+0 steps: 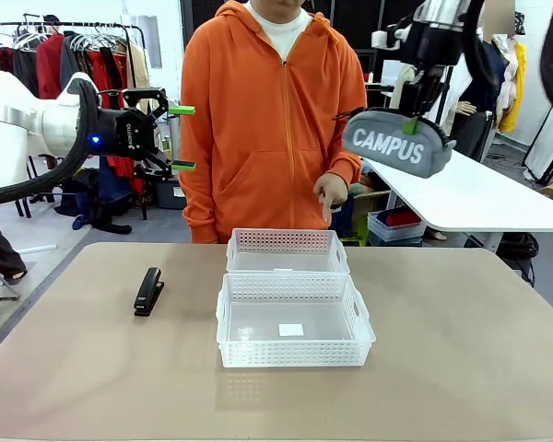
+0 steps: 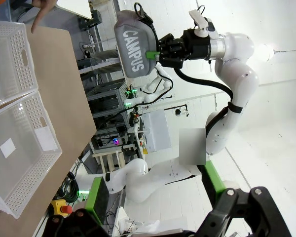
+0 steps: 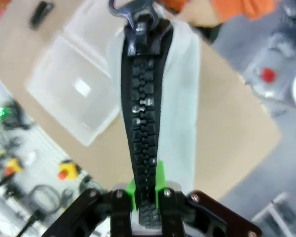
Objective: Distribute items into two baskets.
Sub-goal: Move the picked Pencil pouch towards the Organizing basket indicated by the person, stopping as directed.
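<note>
1. Fingers [image 1: 182, 110] of your left hand [image 1: 182, 138] stand spread wide with nothing between them. It is held high off the left side of the surface, and I judge it is free for a pick of its own.
2. Below it, the small black stapler [image 1: 148, 291] lies flat on the tan surface [image 1: 461, 350], apart from the baskets and not yet sorted. Being nearest that side, it looks like your left hand's item.
3. In the middle, two translucent white lattice-walled plastic baskets sit touching, the near basket [image 1: 295, 352] in front of the far basket [image 1: 286, 241]. Neither holds an item, and only a small white label [image 1: 291, 329] lies on the near one's floor.
4. Just behind the far basket's right end, the person's hand [image 1: 330, 193] points its fingers downward. This may be showing you which basket to use.
5. Your right hand [image 1: 410, 122] is clenched on the long grey zip pencil case with white "CAMPUS" lettering [image 1: 396, 145], high above the surface and right of the baskets.
6. Its green pads [image 3: 160, 178] pinch the black zip [image 3: 143, 123] near mid-length, and the case hangs tilted, its right end lower.
</note>
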Controlling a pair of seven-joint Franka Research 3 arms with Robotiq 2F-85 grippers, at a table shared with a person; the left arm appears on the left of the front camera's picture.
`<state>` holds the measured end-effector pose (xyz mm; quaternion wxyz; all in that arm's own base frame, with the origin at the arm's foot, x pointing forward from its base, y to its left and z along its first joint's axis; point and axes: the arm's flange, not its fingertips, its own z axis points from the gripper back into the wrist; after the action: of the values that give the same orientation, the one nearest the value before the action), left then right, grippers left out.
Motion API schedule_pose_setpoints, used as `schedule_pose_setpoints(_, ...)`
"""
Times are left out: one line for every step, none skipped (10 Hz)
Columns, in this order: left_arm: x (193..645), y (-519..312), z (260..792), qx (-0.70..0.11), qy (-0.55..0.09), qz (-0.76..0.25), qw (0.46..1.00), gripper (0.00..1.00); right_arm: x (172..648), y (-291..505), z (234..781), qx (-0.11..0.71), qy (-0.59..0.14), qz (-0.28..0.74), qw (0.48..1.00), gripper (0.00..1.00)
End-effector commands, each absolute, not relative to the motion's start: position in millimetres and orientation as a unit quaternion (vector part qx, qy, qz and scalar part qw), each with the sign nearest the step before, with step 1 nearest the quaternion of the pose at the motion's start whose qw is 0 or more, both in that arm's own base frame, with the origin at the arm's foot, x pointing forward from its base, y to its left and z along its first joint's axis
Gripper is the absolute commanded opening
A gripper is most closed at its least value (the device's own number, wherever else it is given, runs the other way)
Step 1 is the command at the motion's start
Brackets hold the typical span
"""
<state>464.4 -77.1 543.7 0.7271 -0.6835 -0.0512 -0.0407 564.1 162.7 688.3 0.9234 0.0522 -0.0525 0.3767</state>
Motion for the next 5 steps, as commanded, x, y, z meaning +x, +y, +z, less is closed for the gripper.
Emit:
schedule_pose_setpoints(463.5,-76.5,544.9,-0.684,-0.052,-0.041,0.727,1.00,584.9,196.7,689.1,0.012,-0.026,0.469,0.883,0.00)
schedule_pose_setpoints(463.5,-76.5,544.9,-0.684,-0.052,-0.041,0.727,1.00,588.6,212.7,681.3,0.004,-0.024,0.501,0.865,0.00)
schedule_pose_setpoints(463.5,-76.5,544.9,-0.684,-0.052,-0.041,0.727,1.00,588.5,229.1,670.4,-0.007,-0.022,0.532,0.846,0.00)
schedule_pose_setpoints(463.5,-76.5,544.9,-0.684,-0.052,-0.041,0.727,1.00,587.9,241.7,662.4,-0.017,-0.020,0.556,0.831,0.00)
schedule_pose_setpoints(463.5,-76.5,544.9,-0.684,-0.052,-0.041,0.727,1.00,587.1,255.4,652.5,-0.017,-0.019,0.572,0.820,0.00)
